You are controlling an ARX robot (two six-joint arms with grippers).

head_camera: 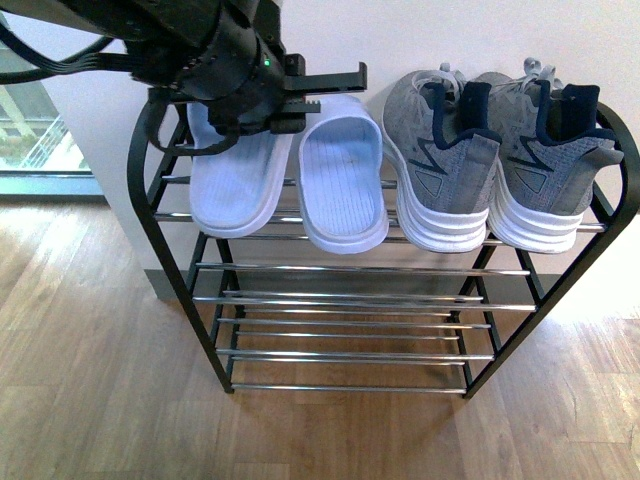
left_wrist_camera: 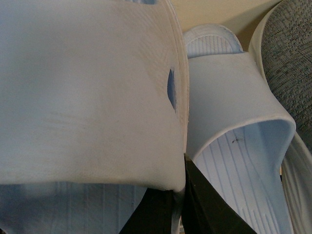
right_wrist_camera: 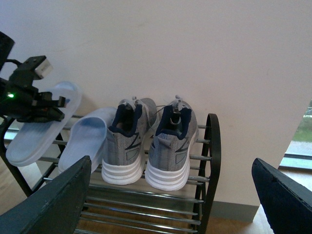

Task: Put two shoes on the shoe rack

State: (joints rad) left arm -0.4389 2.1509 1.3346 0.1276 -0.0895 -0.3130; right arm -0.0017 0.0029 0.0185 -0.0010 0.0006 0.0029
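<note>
We are seeing both grey sneakers (head_camera: 500,150) already sitting on the shoe rack (head_camera: 150,215), our right gripper (right_wrist_camera: 170,195) hanging open and empty, while our left gripper (head_camera: 315,95) is hovering over the blue slide sandals (head_camera: 340,180), grip unclear.

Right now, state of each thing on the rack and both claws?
Left sneaker: upright on top tier, heel outward.
Right sneaker: upright beside it, touching.
Left sandal: tilted, left claw over it, grip unclear.
Right sandal: flat on top tier.
Right claw: open, empty.
Shoe rack: lower tiers bare.
</note>
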